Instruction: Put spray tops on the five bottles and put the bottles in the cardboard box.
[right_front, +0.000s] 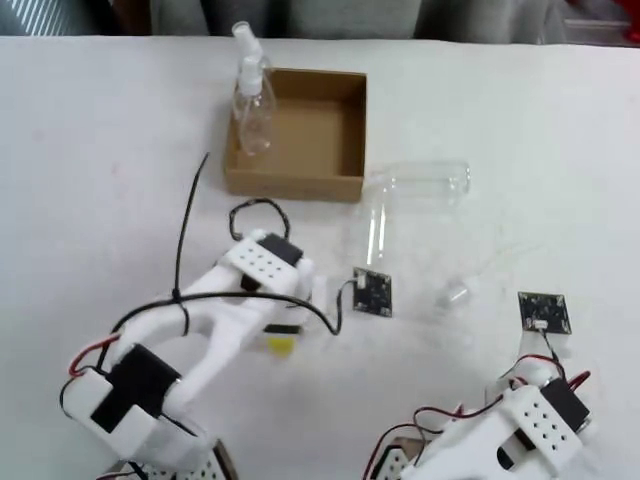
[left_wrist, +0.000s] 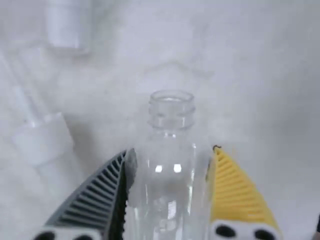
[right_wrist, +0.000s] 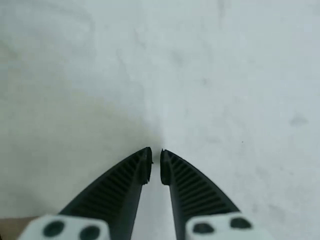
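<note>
Two capped bottles stand in the cardboard box (right_front: 318, 140). The left end effector (left_wrist: 172, 153) grasps an uncapped bottle (left_wrist: 171, 111). The right end effector (right_wrist: 155, 161) is clenched, empty. Most capping likely remains.

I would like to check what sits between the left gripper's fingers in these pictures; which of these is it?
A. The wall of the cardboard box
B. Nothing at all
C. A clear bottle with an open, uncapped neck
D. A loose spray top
C: in the left wrist view the grey and yellow fingers of the left gripper close on a clear bottle whose threaded neck is open and bare.
</note>
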